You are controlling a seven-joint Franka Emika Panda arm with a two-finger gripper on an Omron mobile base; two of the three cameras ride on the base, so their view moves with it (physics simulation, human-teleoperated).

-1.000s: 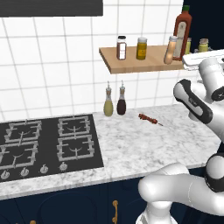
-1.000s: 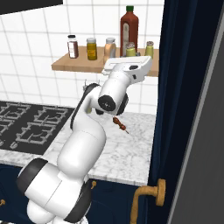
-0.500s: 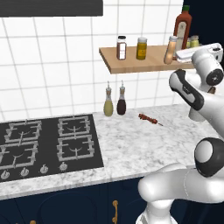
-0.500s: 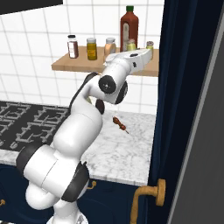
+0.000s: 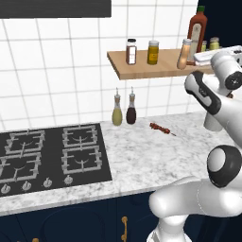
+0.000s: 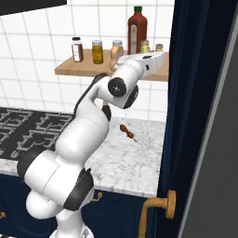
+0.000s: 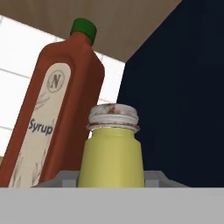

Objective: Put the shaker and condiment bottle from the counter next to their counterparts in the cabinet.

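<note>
Up at right end of shelf (image 5: 142,71), gripper (image 6: 158,58) hovers level with board; shaker (image 7: 113,151) sits upright dead centre ahead of jaws, syrup bottle (image 7: 57,105) just behind-left. Looks clamped on shaker, can't tell for sure. Condiment bottle (image 5: 184,53) already on shelf

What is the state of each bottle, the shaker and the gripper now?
Robot gripper: raised at the light-wood shelf; open or shut unclear.
Tiny yellow-green shaker with grey top: upright, close before the gripper, top on.
Small peach-orange condiment bottle: upright on the shelf.
Tall red-brown syrup bottle: upright, green cap on.
</note>
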